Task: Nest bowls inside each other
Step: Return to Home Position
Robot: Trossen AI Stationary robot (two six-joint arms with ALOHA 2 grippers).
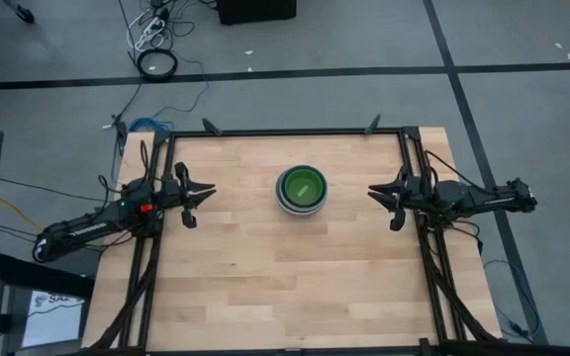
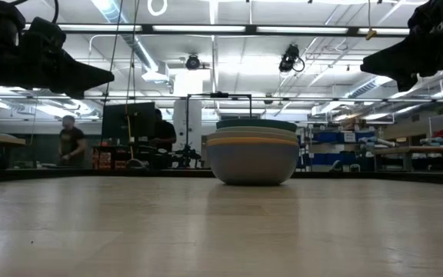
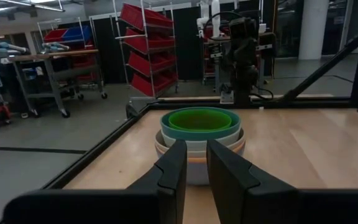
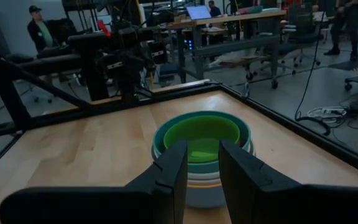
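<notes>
The left gripper (image 1: 201, 191) hangs over the table's (image 1: 245, 287) left edge. Its fingers are a narrow slot apart and hold nothing. The right gripper (image 1: 376, 191) mirrors it at the right edge, fingers slightly parted and also empty. Both point inward at the stack of bowls (image 1: 301, 188), which sits between them, a little behind the table's centre and well apart from either.

Little looks likely to go wrong. The main risk, as I judge it, is an arm dipping or swinging inward on its way home and clipping the top rim. These are light plastic bowls, so a knock could slide or tip the stack.

Counted: two grippers and one stack. Its visible rims are lime green innermost, then teal, pale, an orange band and a pale outer bowl; any others are hidden inside. Beyond the table, the low view shows two people (image 2: 71, 138).
</notes>
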